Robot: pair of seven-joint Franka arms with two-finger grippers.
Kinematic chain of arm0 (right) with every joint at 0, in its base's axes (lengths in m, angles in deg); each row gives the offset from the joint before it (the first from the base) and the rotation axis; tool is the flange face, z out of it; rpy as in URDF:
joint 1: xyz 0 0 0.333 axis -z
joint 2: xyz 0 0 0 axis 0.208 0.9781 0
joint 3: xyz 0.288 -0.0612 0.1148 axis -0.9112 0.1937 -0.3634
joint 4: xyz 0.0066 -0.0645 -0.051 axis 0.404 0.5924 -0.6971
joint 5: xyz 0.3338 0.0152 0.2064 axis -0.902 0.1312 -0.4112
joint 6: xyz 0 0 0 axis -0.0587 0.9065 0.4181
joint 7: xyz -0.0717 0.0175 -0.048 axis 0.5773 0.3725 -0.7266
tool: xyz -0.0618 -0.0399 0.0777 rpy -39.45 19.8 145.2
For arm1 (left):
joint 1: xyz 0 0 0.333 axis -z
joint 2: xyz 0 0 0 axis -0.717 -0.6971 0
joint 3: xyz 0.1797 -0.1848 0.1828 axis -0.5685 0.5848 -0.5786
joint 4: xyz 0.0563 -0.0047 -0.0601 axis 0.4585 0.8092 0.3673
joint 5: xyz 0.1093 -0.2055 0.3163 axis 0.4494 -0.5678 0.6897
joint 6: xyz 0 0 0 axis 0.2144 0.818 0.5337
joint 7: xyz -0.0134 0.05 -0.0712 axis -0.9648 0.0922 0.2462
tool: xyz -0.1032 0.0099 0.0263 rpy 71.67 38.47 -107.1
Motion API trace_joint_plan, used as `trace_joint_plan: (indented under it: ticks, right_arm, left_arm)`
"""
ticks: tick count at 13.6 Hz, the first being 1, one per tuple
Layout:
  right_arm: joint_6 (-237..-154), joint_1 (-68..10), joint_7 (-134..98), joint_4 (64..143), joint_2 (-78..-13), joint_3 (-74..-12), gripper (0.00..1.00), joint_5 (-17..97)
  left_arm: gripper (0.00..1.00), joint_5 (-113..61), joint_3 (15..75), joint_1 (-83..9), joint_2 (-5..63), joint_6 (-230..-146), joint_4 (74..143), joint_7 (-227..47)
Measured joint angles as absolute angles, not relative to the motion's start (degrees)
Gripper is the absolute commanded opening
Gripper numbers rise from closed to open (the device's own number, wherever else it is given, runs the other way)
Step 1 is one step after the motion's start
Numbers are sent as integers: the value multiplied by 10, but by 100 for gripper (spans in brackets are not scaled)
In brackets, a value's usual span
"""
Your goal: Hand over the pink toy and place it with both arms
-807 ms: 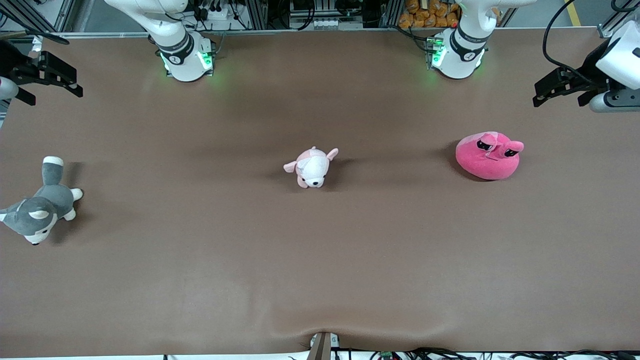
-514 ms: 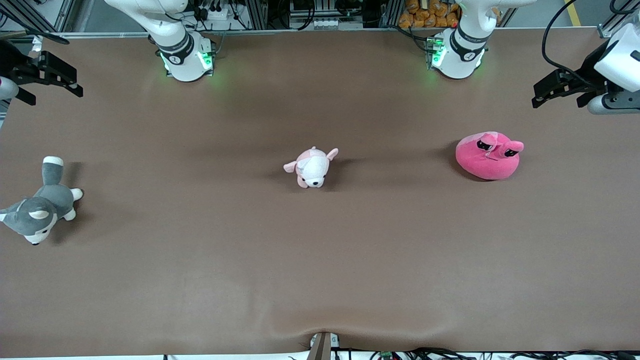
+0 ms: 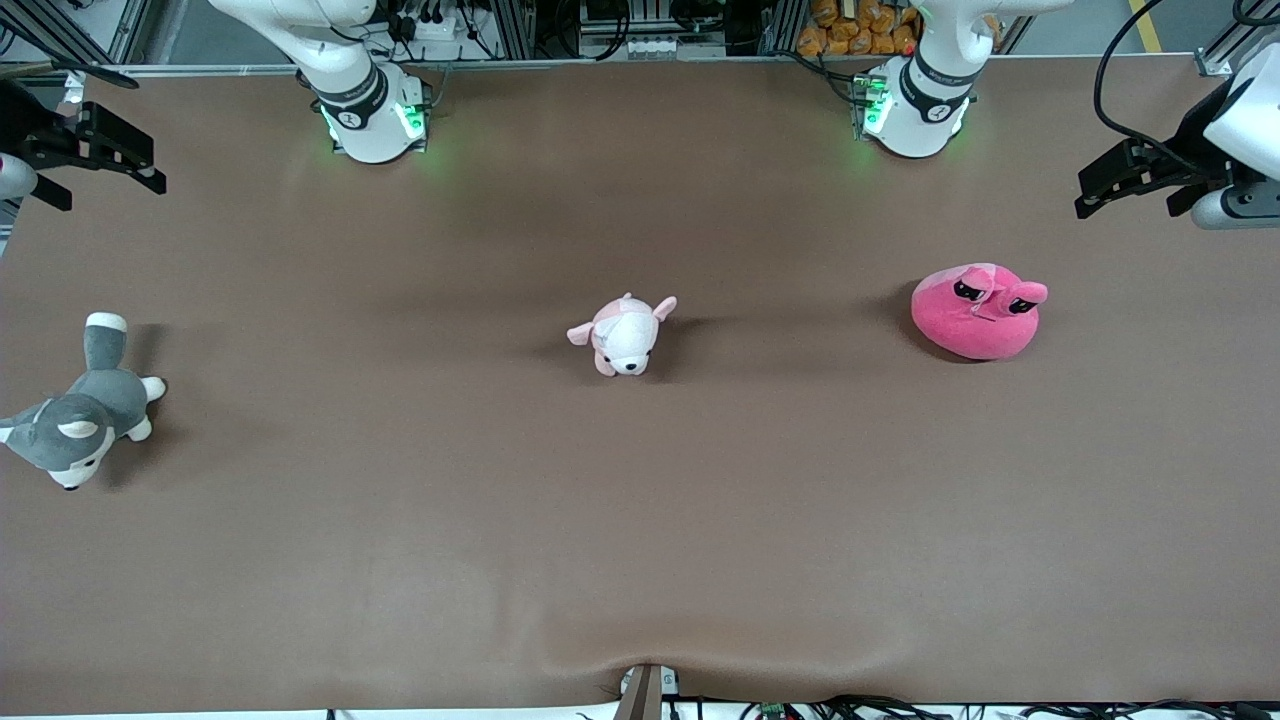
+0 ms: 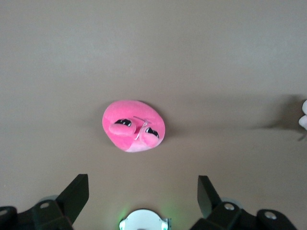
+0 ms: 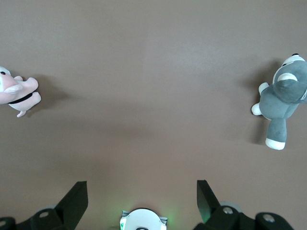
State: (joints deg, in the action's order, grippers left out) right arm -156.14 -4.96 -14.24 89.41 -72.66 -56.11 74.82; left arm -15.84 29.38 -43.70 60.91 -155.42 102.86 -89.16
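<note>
The pink toy [image 3: 977, 311] [image 4: 134, 125] sits on the brown counter [image 3: 640, 520], toward the left arm's end, stalk eyes up, nothing touching it. The left end effector [image 3: 1128, 187] [image 4: 143, 196] hangs high over the counter's edge at that end, fingers spread wide, empty. A pale puppy plush [image 3: 622, 335] [image 5: 14, 91] lies mid-counter. A grey husky plush [image 3: 78, 416] [image 5: 281, 102] lies near the right arm's end. The right end effector [image 3: 105, 165] [image 5: 142, 199] waits above that edge, likewise spread and empty.
</note>
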Motion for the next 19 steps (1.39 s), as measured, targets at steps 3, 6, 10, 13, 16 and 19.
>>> trace_joint_plan:
  ticks: [3, 6, 10, 13, 16, 19]
  right_arm:
    - [-1561, -50, -142, 894, -727, -561, 100, 748]
    - [-1561, -49, -142, 894, -727, -561, 100, 748]
    - [-1561, -48, -142, 894, -727, -560, 100, 748]
    - [-1561, -44, -142, 894, -727, -560, 100, 748]
    - [-1561, -42, -142, 894, -727, -560, 100, 747]
    - [-1561, -42, -142, 894, -727, -560, 100, 746]
  left_arm:
    - [100, -158, 293, -443, 606, -1547, 1029, -908]
    - [100, -158, 292, -449, 604, -1545, 1029, -919]
    - [100, -158, 293, -449, 603, -1543, 1029, -922]
    - [100, -158, 294, -449, 603, -1543, 1029, -923]
    - [100, -158, 294, -449, 603, -1543, 1029, -928]
    - [100, -158, 293, -449, 603, -1543, 1029, -952]
